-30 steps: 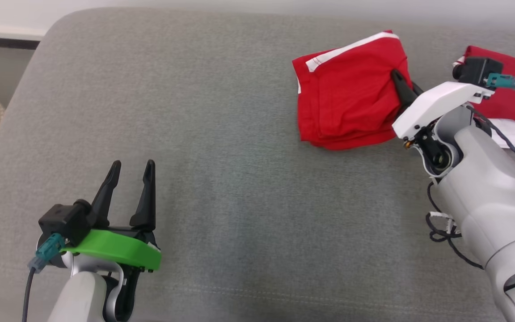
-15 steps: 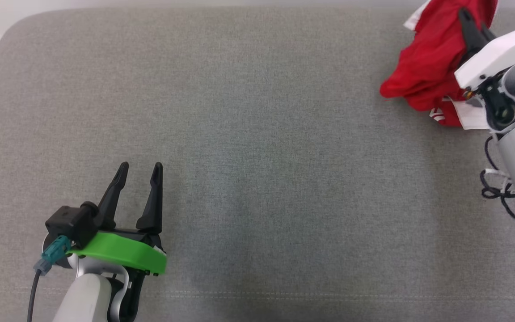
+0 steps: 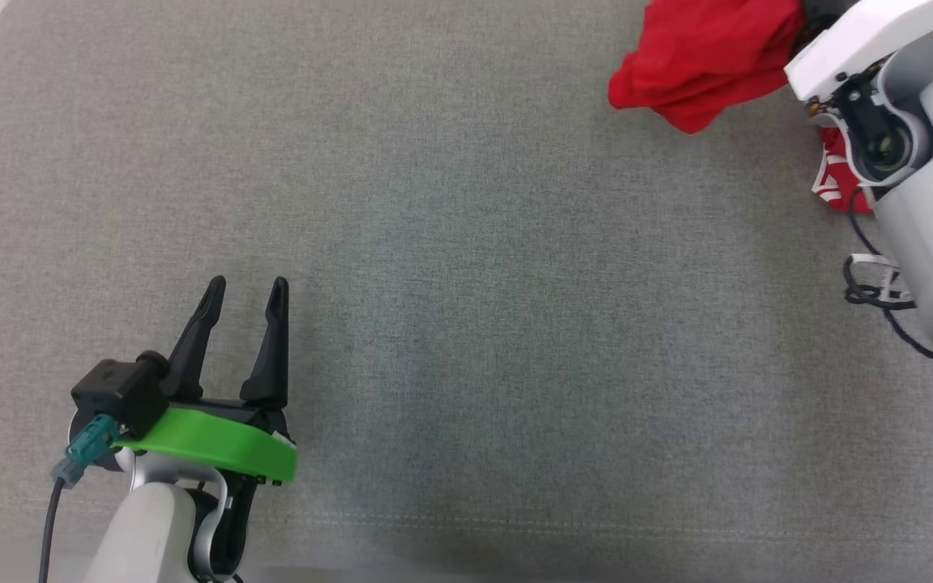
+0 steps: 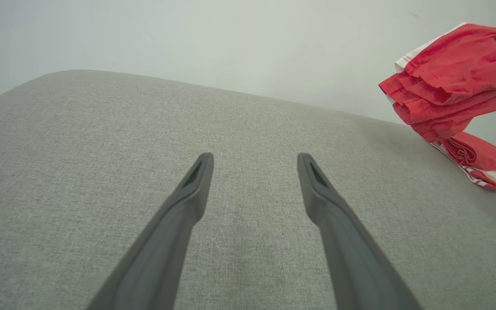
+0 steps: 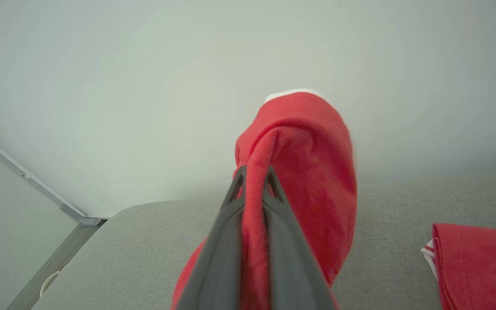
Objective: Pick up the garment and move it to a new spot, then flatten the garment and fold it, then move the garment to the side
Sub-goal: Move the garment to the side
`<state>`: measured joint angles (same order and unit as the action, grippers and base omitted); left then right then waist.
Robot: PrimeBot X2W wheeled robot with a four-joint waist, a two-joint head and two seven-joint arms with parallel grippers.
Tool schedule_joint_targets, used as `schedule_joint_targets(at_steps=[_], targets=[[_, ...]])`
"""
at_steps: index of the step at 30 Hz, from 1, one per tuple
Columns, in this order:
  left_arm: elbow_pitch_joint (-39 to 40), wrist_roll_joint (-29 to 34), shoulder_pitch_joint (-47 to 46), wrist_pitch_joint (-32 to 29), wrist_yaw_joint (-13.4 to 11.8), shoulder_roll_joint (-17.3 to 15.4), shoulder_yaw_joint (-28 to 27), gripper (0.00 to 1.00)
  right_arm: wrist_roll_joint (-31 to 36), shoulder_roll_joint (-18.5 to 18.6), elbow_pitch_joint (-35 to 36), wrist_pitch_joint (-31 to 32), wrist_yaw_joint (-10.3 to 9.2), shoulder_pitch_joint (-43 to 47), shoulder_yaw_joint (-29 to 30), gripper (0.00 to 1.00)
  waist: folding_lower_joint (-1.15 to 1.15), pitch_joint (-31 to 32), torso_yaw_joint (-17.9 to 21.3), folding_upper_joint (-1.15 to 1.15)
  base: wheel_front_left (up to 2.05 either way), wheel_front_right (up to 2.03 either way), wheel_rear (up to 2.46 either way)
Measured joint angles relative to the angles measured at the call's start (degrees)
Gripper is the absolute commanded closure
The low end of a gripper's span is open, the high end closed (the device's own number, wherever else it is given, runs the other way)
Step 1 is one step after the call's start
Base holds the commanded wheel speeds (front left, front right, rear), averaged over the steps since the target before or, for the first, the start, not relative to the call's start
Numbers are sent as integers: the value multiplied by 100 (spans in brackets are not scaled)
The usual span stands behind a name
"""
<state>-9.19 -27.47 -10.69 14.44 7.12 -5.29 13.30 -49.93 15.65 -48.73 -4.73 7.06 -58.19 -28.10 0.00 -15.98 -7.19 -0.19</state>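
Observation:
The garment is red with white trim and hangs bunched above the grey cushion at the top right of the head view. My right gripper is shut on a fold of the garment, with fabric pinched between both fingers. Its white wrist cover sits just right of the cloth. The left wrist view shows the lifted garment at the far right, clear of the cushion. My left gripper stands open at the lower left, with nothing between its fingers.
A second red and white garment lies on the cushion under my right arm, also in the wrist views. The broad grey cushion stretches between the arms. Loose black cables hang from the right forearm. A pale wall stands behind.
My right gripper has raised the garment off the cushion, and it now hangs bunched instead of lying folded. The head camera has shifted. The left gripper keeps its pose.

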Motion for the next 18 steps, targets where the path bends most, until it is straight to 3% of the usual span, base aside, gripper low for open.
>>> schedule_joint_targets(at_steps=[8, 18], targets=[[57, -2, -14, 0, 0, -38, -5, 0, 214, 969, -534, -92, -74, -11, 221, 100, 0, -265, 31, 0, 0, 0, 0], [196, -7, -286, 0, 0, -112, 65, 0, 266, 1179, -938, -164, -419, -92, 339, 100, 0, -721, 126, 0, 0, 0, 0]])
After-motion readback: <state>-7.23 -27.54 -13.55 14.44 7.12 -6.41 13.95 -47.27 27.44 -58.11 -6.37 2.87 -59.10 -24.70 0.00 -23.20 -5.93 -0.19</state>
